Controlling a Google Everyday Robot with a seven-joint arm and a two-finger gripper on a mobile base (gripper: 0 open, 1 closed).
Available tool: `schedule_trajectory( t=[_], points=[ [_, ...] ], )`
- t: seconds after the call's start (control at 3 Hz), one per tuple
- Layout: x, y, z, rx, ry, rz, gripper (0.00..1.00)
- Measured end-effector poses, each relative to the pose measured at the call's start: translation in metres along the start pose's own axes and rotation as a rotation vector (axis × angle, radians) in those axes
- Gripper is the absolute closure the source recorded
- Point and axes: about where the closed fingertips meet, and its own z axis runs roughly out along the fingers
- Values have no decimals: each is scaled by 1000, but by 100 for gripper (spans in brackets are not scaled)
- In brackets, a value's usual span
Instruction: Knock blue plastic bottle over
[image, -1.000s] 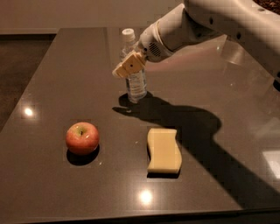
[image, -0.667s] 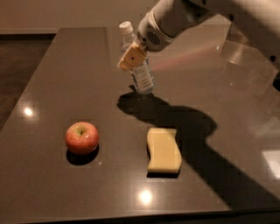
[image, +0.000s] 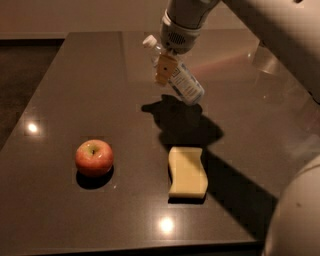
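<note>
The blue plastic bottle (image: 181, 80) is clear and bluish with a white cap and a printed label. It leans steeply, cap up and to the left, base down and to the right, at the far middle of the dark table (image: 75, 90). My gripper (image: 164, 69) comes down from the upper right and is shut on the bottle's upper part. One tan finger (image: 164, 71) lies across its front. I cannot tell whether the base touches the table.
A red apple (image: 94, 157) sits front left. A yellow sponge (image: 187, 171) lies front centre. The arm's white body (image: 295, 220) fills the right edge. The table's front edge runs along the bottom.
The bottle has gone from upright to steeply tilted. Its base swung right while its cap stayed near the same spot. The gripper moved sideways with it.
</note>
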Motion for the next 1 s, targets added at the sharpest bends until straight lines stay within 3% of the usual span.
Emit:
schedule_trajectory(
  t=[0.33,0.67,1.0],
  points=[
    [40,3,23,-86,160,-69,80],
    [56,8,36,-128,214,-127,57],
    [59,26,47,-161,203,-228,26]
  ],
)
